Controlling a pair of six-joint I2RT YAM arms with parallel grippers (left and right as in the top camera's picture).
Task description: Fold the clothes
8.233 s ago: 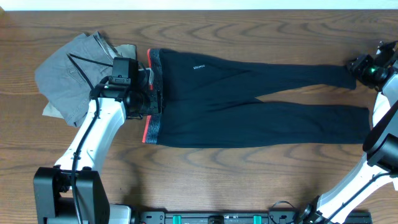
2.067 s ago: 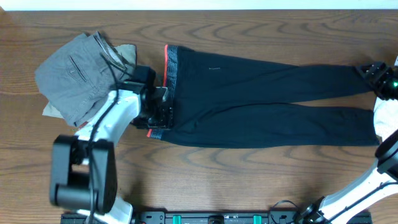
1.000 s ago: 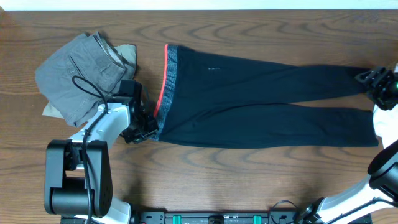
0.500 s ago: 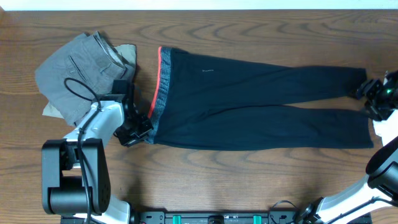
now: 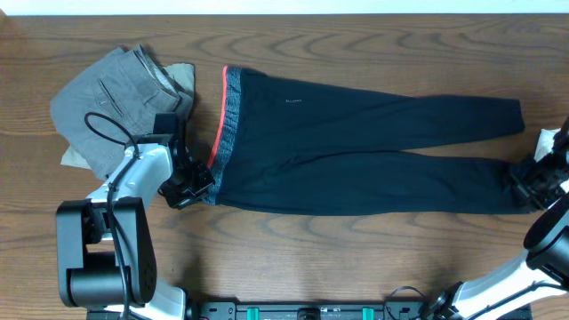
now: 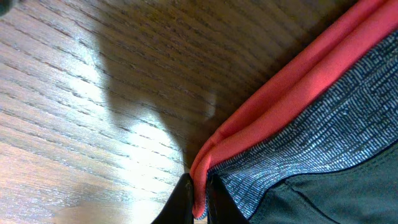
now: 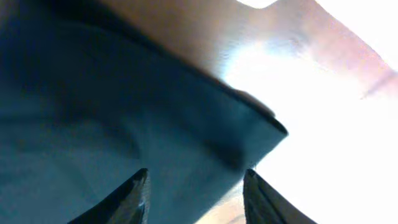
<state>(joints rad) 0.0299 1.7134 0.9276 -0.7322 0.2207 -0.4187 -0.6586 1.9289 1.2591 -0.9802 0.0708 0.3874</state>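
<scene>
The clothes, dark leggings (image 5: 356, 133), lie flat across the table with the legs stretched to the right. Their grey waistband (image 5: 224, 124) with a red edge is at the left. My left gripper (image 5: 197, 188) is at the waistband's near corner. In the left wrist view that gripper (image 6: 199, 202) is shut on the red edge (image 6: 280, 93) of the leggings. My right gripper (image 5: 526, 178) is at the end of the near leg. In the right wrist view it (image 7: 196, 193) is open, its fingers astride the dark cuff (image 7: 124, 112).
Folded grey trousers (image 5: 116, 107) lie at the back left over a khaki piece (image 5: 184, 76), close to my left arm. A white object (image 5: 547, 140) sits at the right edge. The table's far edge (image 5: 284, 12) runs along the top.
My left gripper has pulled the waistband corner a little left. My right gripper moved from the far leg's end down to the near leg's end, and its fingers have widened a little.
</scene>
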